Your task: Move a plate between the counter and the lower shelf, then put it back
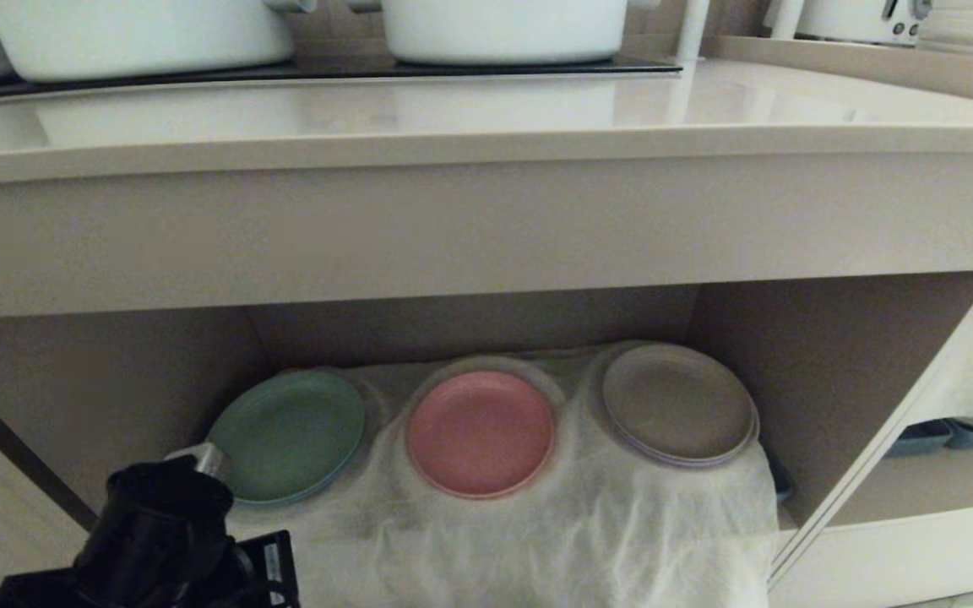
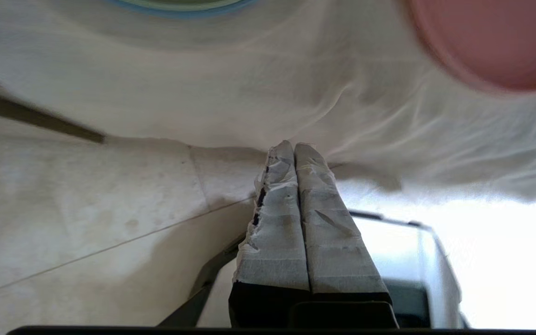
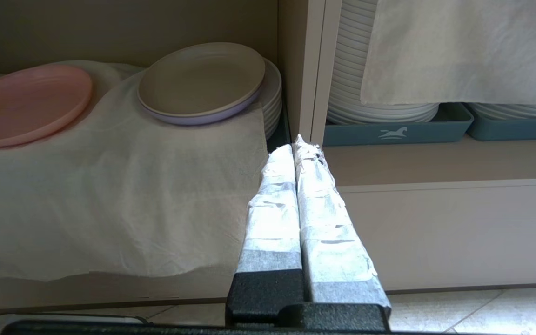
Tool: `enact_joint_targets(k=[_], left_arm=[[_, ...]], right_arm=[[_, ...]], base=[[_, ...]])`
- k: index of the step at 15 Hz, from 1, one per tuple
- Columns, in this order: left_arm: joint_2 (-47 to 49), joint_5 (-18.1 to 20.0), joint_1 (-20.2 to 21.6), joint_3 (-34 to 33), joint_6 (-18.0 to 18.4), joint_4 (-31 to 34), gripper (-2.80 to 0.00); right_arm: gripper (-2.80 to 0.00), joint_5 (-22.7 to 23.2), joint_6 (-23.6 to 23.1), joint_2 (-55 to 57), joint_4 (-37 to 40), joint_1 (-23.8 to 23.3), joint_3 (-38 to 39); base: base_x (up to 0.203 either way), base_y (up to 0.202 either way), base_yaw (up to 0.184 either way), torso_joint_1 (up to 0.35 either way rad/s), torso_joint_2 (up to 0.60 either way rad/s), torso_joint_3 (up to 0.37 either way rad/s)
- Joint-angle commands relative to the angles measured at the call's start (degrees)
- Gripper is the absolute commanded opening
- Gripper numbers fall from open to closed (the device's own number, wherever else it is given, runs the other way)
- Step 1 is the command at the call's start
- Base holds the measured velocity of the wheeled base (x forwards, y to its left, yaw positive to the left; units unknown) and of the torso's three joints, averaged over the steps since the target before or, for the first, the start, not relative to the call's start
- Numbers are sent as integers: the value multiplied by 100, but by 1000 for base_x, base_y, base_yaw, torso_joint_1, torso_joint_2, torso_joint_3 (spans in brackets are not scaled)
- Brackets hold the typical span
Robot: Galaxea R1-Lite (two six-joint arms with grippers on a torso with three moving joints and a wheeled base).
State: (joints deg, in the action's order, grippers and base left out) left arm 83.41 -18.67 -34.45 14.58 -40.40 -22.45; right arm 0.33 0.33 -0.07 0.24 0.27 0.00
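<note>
Sitting on the white cloth (image 1: 588, 523) lining the lower shelf (image 1: 833, 371), the pink plate (image 1: 481, 432) is lying ahead of the left end effector (image 2: 294, 148) and off to one side, clear of it, between a green plate (image 1: 288, 435) and a grey-brown plate (image 1: 677, 404). That end effector is hanging at the cloth's front edge, fingers pressed together and empty. The right end effector (image 3: 299, 142) is parked with fingers together too. Judging by this, the work with the plate is over; next, the left arm needs to move back from the plates, leaving them on the shelf
</note>
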Motion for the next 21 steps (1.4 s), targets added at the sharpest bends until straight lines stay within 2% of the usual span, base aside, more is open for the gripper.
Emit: enact_joint_targets(k=[1,3,10,12,14,16,18,21], left_arm=[[-452,-7,-5,-8,121,248,-280],[-727,3,7,-8,262,529,-280],[-874,-6,101,18,299,516,-280],[-972,-6,287,19,419,523,-280],[-1194,39,662,34,771,528,-280],[-1448,269,1107,23,1384,524,-280],[-1695,661,1620,19,1828,518,-280],[-2109,1471,2560,-29,2339,550,-280]], right_arm=[[-280,2,2,7,2,0,0],[-280,2,2,7,2,0,0],[-280,2,2,7,2,0,0],[-280,2,2,7,2,0,0],[-280,2,2,7,2,1,0],[-280,2,2,7,2,7,0],[-280,2,2,7,2,0,0],[-280,2,2,7,2,0,0]], base=[[0,0,0,0,0,0],[0,0,0,0,0,0],[0,0,0,0,0,0],[0,0,0,0,0,0],[0,0,0,0,0,0],[0,0,0,0,0,0],[0,0,0,0,0,0],[0,0,0,0,0,0]])
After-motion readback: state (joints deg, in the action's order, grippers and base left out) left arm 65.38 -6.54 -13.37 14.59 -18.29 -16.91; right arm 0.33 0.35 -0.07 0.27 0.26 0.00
